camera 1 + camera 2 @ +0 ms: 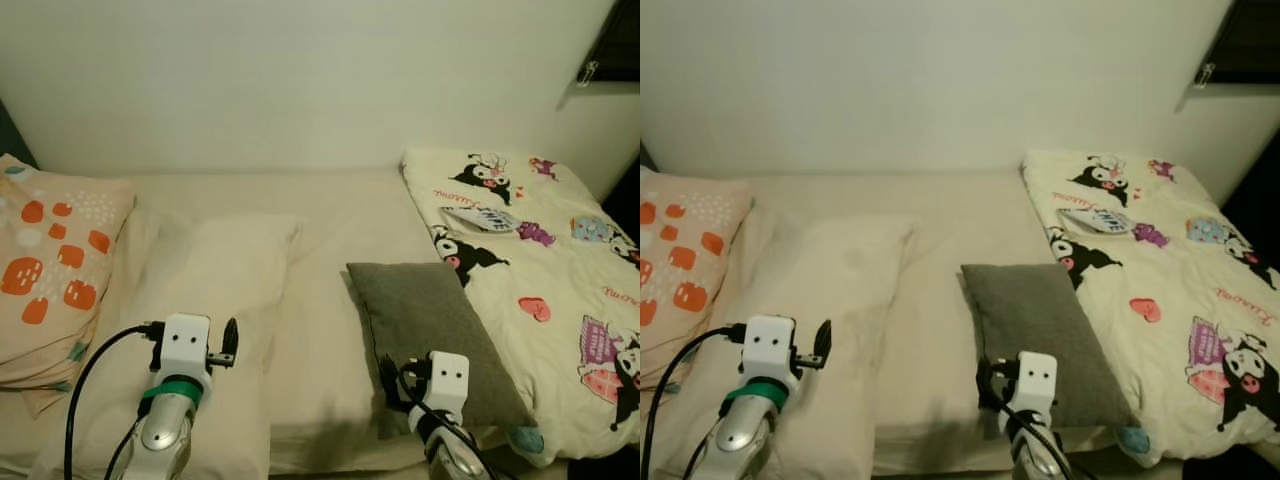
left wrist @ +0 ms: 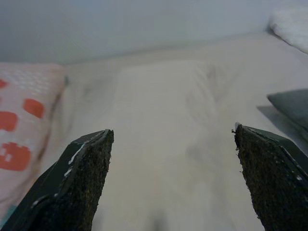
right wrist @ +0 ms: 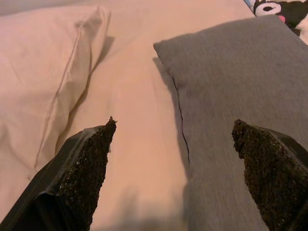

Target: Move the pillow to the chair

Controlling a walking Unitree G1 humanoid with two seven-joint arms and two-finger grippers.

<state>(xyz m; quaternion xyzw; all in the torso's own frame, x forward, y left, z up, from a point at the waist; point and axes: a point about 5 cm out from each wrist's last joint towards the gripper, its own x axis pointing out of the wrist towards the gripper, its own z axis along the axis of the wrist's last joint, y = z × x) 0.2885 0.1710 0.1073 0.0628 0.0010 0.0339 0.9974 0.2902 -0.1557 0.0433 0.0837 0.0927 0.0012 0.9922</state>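
Note:
A grey pillow point(image 1: 430, 330) lies flat on the cream bed sheet point(image 1: 330, 230), near the front edge. To its left rests a large cream pillow point(image 1: 215, 290). My right gripper point(image 3: 173, 126) is open just above the grey pillow's near left edge point(image 3: 179, 110), one finger over the sheet and the other over the grey fabric. My left gripper point(image 2: 173, 134) is open over the near end of the cream pillow point(image 2: 163, 110), with nothing between its fingers.
An orange-patterned pillow point(image 1: 55, 265) is stacked at the far left. A cartoon-print blanket point(image 1: 550, 260) covers the bed's right side, touching the grey pillow. A pale wall point(image 1: 300, 80) runs behind the bed, with a dark opening point(image 1: 618, 40) at the top right.

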